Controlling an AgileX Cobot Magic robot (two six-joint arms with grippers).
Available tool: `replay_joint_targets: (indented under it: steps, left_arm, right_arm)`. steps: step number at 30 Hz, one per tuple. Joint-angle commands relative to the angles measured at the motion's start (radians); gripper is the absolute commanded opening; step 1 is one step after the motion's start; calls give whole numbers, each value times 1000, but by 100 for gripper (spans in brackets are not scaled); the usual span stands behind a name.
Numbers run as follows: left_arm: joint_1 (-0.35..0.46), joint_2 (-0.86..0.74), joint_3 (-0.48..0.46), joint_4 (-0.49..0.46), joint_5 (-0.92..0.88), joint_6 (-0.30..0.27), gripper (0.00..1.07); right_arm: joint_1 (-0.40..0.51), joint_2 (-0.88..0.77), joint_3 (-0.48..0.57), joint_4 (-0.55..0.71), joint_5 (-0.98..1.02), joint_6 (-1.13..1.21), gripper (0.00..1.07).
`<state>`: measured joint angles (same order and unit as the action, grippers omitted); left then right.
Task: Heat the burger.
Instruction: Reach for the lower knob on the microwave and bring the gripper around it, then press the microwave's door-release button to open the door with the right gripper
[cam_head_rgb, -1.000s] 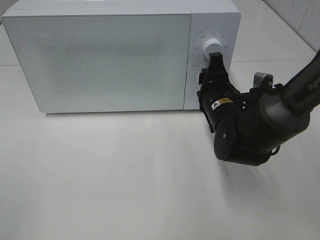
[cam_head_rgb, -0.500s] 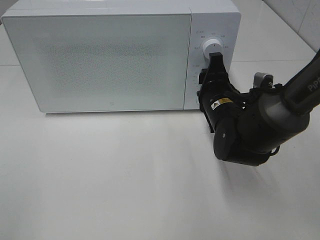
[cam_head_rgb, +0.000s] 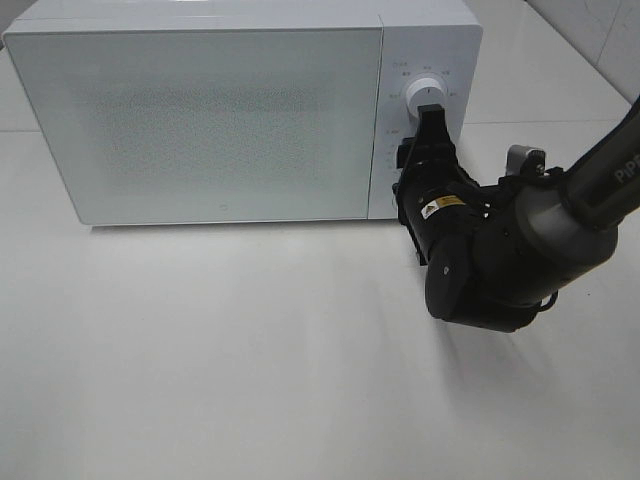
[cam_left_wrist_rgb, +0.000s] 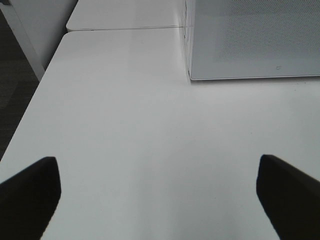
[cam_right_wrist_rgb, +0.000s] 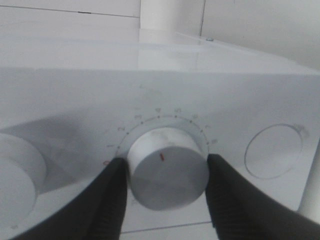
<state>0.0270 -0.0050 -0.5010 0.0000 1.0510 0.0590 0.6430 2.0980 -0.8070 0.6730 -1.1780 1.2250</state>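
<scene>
Though sought in all three views, no sight of the burger, so cannot tell where it lies. Facing the high camera, only the shut, frosted door (cam_head_rgb: 210, 120) of the white box-shaped microwave oven (cam_head_rgb: 420, 30), nothing legible through it. Parked at the far side of the white bench (cam_head_rgb: 250, 350), with a narrow white control panel (cam_head_rgb: 395, 185) at its right end.

On that panel, a white round upper knob (cam_head_rgb: 424, 93), and below it a second white round knob with a short red mark (cam_right_wrist_rgb: 168, 172). Beyond that second knob in the wrist view, a flat round button (cam_right_wrist_rgb: 273, 150).

Right jaws pinching the red-marked knob, one black finger (cam_right_wrist_rgb: 112, 200) laid against each side, to all appearance touching. Red mark pointing up toward the ring of small dots around the knob.

From the high camera, that lower knob hidden behind the bulky black right arm (cam_head_rgb: 500, 250), stretched in from the right edge of the scene. Its narrow tip just below the upper knob and close against the panel.

Left jaws spread wide, dark fingers (cam_left_wrist_rgb: 27, 197) only at the two sides of the wrist view. Between them bare bench, nothing held. Poised nearer than the microwave's near left corner and to its left, well apart from it. Out of the high camera's frame altogether.
</scene>
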Motion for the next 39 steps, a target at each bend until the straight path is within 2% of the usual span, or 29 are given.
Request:
replay_joint_targets:
  steps: [1,9,15,21,26,27,29,31,34,39]
  left_arm:
    - [1,-21,2,7,-10,1,100]
    - [1,-21,2,7,-10,1,100]
    - [1,-21,2,7,-10,1,100]
    - [1,-21,2,7,-10,2,100]
    - [1,-21,2,7,-10,2,100]
    - [1,-21,2,7,-10,2,100]
    - [1,-21,2,7,-10,2,100]
    - [1,-21,2,7,-10,2,100]
    - [1,-21,2,7,-10,2,100]
    - [1,-21,2,7,-10,2,100]
  right_arm:
    - [1,-14,-40,-70,-101,-25,57]
    - [2,-14,-40,-79,-82,-52,70]
    - [13,-54,-16,-114,18,-94,70]
    - [13,-134,40,-175,169,-249,70]
    - [10,-218,59,-228,343,-482,73]
    - [8,-257,59,-265,429,-611,76]
    - [0,-277,59,-283,464,-660,77]
    - [-33,-352,59,-317,653,-859,78]
    - [-44,-373,59,-317,705,-918,77]
    - [-123,-525,59,-317,1017,-1238,76]
